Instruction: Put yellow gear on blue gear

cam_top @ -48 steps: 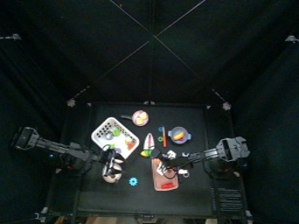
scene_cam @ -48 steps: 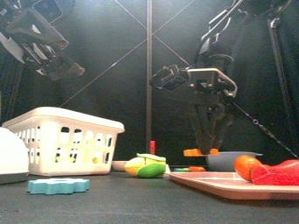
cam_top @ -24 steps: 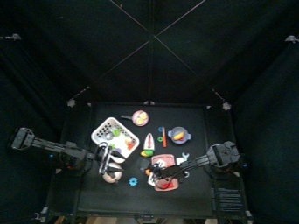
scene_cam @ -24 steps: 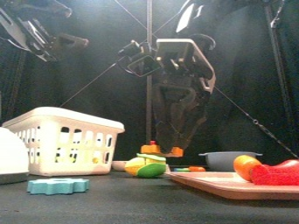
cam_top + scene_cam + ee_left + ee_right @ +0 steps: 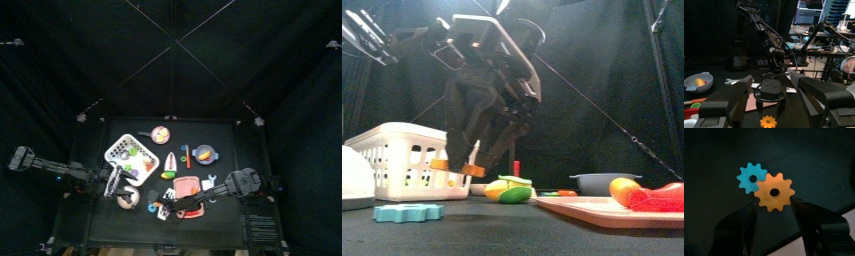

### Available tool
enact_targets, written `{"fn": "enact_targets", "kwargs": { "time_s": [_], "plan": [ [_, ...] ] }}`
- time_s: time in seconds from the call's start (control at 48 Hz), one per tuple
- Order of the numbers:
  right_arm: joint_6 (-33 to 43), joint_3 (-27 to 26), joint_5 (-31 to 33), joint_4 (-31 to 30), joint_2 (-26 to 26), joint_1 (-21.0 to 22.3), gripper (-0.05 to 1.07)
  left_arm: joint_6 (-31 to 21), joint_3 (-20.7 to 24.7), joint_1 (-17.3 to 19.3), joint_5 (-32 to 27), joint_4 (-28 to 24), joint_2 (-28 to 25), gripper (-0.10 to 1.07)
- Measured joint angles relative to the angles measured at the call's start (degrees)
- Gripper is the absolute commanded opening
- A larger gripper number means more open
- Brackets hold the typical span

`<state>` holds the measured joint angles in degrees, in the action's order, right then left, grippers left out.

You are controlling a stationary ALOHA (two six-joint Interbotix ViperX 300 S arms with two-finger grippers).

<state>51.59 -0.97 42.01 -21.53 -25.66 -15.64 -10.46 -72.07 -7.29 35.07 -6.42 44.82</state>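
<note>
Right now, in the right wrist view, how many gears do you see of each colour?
blue gear: 1
yellow gear: 1, held between the jaws of the right tool
Total: 2

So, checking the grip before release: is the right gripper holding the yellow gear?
Yes: the right gripper clamps the yellow gear above the blue gear.

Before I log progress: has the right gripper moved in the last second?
Yes. In the front view the right gripper, holding the yellow gear, moved left, from above the pink tray toward the white basket.
</note>
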Motion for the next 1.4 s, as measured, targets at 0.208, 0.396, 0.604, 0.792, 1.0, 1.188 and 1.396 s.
{"fn": "enact_targets", "kwargs": {
  "time_s": [0.208,0.396,0.604,0.792,1.0,1.188,1.396],
  "plan": [
    [-1.6,-4.8,1.7,1.7,-3.9,-0.6,0.68,0.0,-0.4,0.4,0.0,0.3,0.0,0.95],
    [-5.1,-8.3,4.2,4.1,-6.6,-0.9,0.68,0.0,-0.4,0.4,0.0,0.5,0.1,0.95],
    [-5.8,-10.4,5.0,4.6,-7.5,-0.9,0.68,-0.1,-0.4,0.4,0.0,0.5,0.1,0.95],
    [-5.8,-10.5,5.0,4.6,-7.6,-1.0,0.68,-0.1,-0.5,0.4,0.0,0.4,0.1,0.95],
    [-5.9,-10.5,4.7,4.0,-8.3,-0.9,0.68,0.0,-0.5,0.4,-0.1,0.5,0.0,0.95],
    [-5.8,-10.5,3.5,3.0,-8.3,-0.8,0.69,0.0,-0.5,0.4,-0.1,0.5,0.1,0.95],
    [-5.9,-10.5,3.3,2.9,-8.5,-0.8,0.70,0.0,-0.6,0.4,-0.2,0.4,0.1,0.95]
  ]
}}
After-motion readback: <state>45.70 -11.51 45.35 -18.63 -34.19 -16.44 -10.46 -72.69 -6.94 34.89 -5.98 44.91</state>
